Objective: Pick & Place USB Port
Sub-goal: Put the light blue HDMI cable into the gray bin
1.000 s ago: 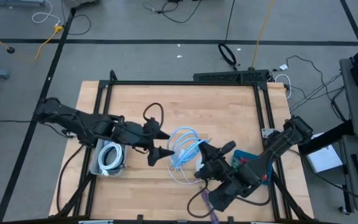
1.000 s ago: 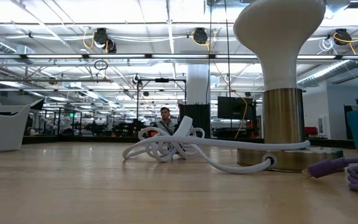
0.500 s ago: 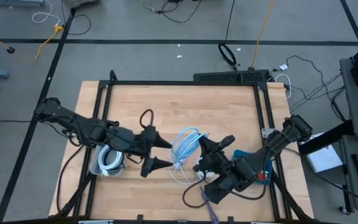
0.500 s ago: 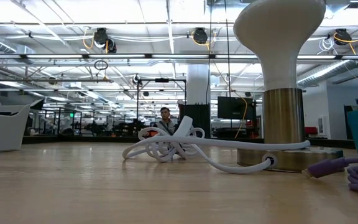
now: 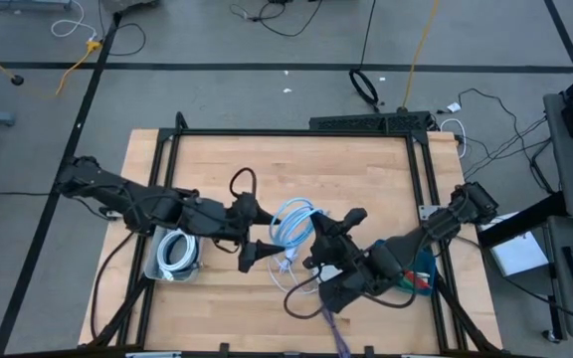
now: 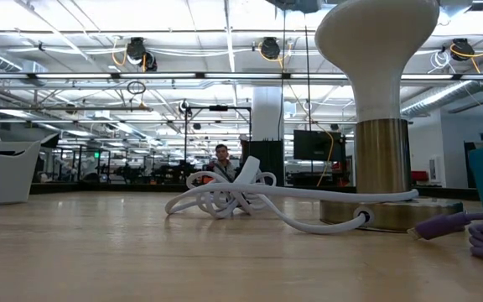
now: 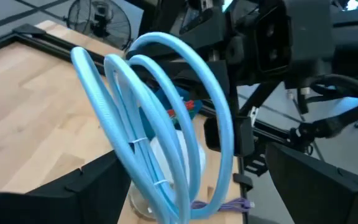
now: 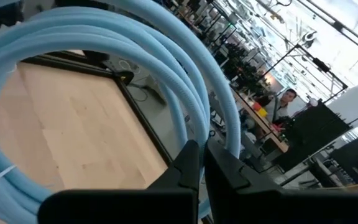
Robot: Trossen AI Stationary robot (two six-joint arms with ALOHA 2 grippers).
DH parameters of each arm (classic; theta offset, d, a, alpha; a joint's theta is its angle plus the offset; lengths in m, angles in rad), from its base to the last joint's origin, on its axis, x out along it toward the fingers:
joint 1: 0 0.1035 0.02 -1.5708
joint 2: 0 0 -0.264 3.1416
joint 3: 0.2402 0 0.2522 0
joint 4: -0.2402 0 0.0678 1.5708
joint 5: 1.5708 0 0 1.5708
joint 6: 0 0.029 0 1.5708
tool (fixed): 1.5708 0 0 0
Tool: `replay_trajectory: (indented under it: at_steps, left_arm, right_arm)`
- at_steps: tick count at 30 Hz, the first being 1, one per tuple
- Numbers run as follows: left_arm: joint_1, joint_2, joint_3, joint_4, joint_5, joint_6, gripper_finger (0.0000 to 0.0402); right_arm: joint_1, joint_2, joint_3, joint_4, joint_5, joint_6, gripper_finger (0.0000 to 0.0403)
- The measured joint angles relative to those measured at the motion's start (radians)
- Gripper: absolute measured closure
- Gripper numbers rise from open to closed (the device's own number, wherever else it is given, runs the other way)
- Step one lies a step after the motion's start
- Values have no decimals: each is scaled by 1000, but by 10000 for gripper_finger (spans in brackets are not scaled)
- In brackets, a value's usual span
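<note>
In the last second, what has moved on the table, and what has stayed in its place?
The right gripper moved further toward the table's middle, holding up the light blue cable coil, which shifted slightly. The left gripper swung a little but remains open beside the coil, its fingers on either side of it. The white cable in the bin and the purple cable stayed put.

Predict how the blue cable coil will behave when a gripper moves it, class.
The blue cable is probably floppy: it is a thin cord in loose loops. White ties bind those loops, so the coil should mostly hold together. It looks light, and a loose end could trail or snag on the white cable nearby.
</note>
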Motion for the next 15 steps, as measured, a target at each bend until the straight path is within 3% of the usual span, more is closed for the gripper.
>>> replay_trajectory:
  at_steps: [12,15]
  left_arm:
    - [37,38,1,-1,-5,-1,37]
    - [34,48,0,-9,4,31,58]
  right_arm:
    - [-46,0,0,13,-42,0,403]
    - [-51,0,0,10,-50,0,403]
